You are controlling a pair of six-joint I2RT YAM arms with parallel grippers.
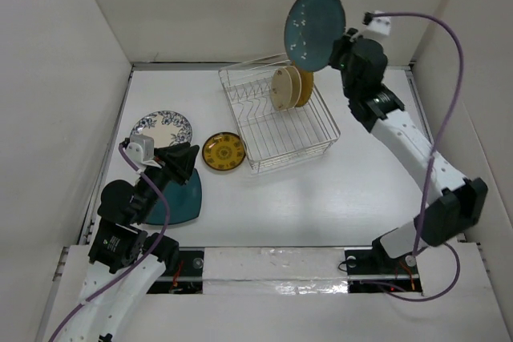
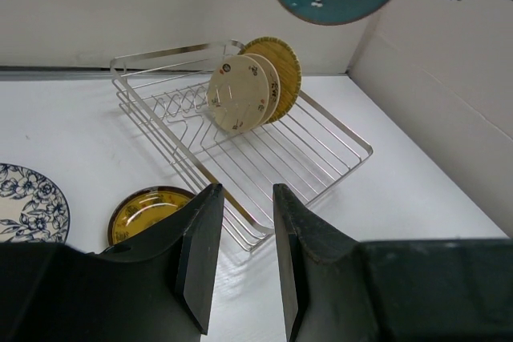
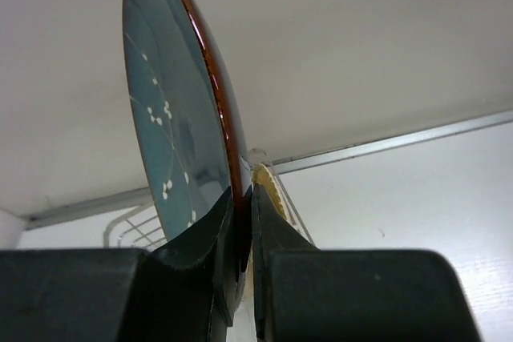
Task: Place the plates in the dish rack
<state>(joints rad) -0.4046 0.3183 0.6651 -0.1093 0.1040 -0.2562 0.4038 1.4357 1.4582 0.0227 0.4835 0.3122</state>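
Three racked: a cream plate [image 2: 236, 95], a second cream plate [image 2: 272, 79] and the tan grid plate [image 2: 284, 60] stand on edge at the far end of the dish rack [image 1: 292, 138], leaning close together
Three on the table: the blue-white floral plate [image 1: 162, 127], yellow patterned plate [image 1: 222, 150] and squarish dark teal plate [image 1: 180, 198] lie flat to the left of the rack, the dark teal one partly under your left arm
Plate in hand: the round teal plate [image 1: 314, 28] is held on edge, high above the rack's far end and clear of the wire
Right gripper [image 1: 338, 47]: clamped on the teal plate's rim, one finger on each face, as your right wrist view shows
Left gripper [image 2: 240, 254]: fingers apart with nothing between them, high over the table by the dark teal plate, facing the rack
Step in hand: by my judgement you are placing the fourth plate, and it is not yet lowered
Next move: bring the plate down edge-first into a free slot beside the cream plates, keep it parallel to them, and release only once the rim sits between prongs
Watch: the racked plates lean, so a knock could tip them, and your grip holds only a little of the rim, so the plate may swivel
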